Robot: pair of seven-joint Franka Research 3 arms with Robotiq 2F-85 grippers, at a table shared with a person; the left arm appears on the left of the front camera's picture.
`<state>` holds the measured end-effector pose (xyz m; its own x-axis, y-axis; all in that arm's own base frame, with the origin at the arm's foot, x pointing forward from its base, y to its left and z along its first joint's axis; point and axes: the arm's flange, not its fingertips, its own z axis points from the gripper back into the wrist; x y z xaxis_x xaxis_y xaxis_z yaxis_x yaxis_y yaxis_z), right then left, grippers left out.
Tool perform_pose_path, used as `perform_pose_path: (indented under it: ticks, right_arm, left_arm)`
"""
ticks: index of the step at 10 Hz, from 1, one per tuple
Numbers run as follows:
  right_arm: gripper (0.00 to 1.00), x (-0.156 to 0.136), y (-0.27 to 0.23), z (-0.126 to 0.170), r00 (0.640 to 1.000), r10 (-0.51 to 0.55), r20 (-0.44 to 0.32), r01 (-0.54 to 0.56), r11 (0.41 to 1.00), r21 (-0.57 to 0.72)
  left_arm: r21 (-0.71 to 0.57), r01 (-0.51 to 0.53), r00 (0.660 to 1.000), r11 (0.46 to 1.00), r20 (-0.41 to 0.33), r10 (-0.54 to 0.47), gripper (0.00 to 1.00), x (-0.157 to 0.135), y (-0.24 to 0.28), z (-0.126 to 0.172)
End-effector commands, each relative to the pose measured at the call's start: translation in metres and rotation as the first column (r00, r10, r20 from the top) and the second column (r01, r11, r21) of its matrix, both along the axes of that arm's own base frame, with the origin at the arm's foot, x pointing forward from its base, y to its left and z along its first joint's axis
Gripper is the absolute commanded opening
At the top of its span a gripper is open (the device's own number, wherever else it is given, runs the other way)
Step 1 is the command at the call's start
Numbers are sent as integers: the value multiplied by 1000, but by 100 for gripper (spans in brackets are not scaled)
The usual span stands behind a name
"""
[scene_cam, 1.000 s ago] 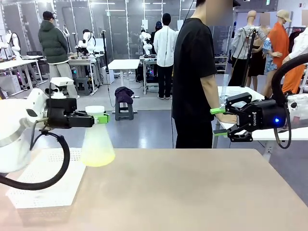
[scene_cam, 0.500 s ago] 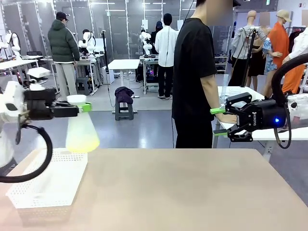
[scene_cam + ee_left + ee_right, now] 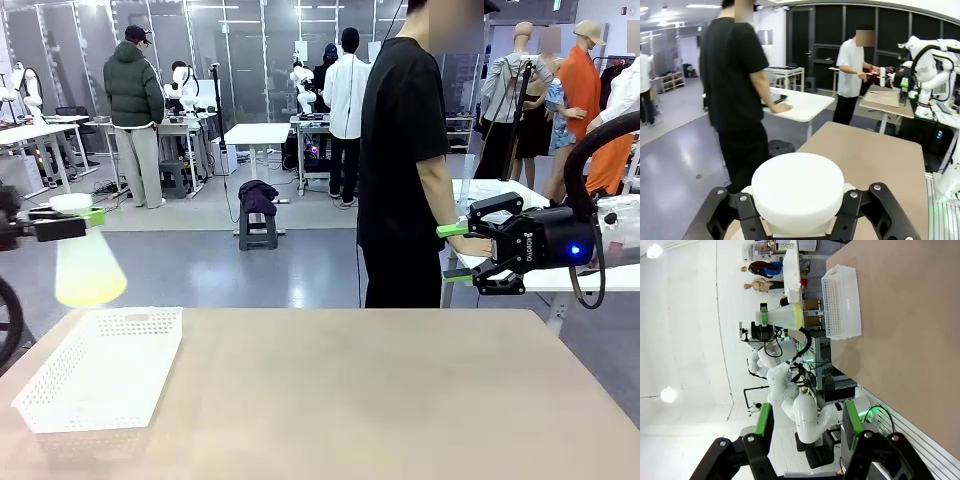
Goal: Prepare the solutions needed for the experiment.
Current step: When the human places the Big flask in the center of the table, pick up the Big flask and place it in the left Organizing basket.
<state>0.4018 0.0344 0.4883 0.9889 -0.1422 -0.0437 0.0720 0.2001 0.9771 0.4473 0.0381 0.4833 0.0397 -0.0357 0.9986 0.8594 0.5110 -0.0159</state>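
Observation:
A frosted conical flask (image 3: 88, 262) with a white cap hangs at the far left, above the table's left edge. The pale yellow-green solution (image 3: 90, 288) tints its bottom. My left gripper (image 3: 84, 216) is shut on the flask's neck, just under the cap. The left wrist view looks down on the flask's cap (image 3: 797, 191), with a finger (image 3: 746, 216) on either side of it. In the right wrist view the flask (image 3: 784, 317) is far off, past the basket. My right gripper (image 3: 452, 254) hovers open and holds nothing off the table's far right corner; its green pads (image 3: 763, 422) stand well apart.
A white perforated basket (image 3: 100, 372) sits on the tan table (image 3: 360, 400) at the left. A person in a black shirt (image 3: 400, 150) stands at the far side, a hand close behind my right gripper. Other people and tables stand farther back.
My left arm has carried the flask leftward and a little upward, from beside the basket's far right corner to the picture's left edge. The right gripper has not moved.

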Motion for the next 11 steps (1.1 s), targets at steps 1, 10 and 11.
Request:
perform_pose_path:
  ticks: [1,10,11]
  right_arm:
    - [70,0,2,1,1000,-8,7,8,1000,1]
    - [70,0,2,1,1000,-8,7,8,1000,1]
    - [70,0,2,1,1000,-8,7,8,1000,1]
  left_arm:
    - [-38,-53,998,998,-29,52,14,-11,7,-3]
    - [12,-84,996,996,-2,84,22,-2,34,-34]
    - [4,-43,999,999,9,43,22,2,42,-38]
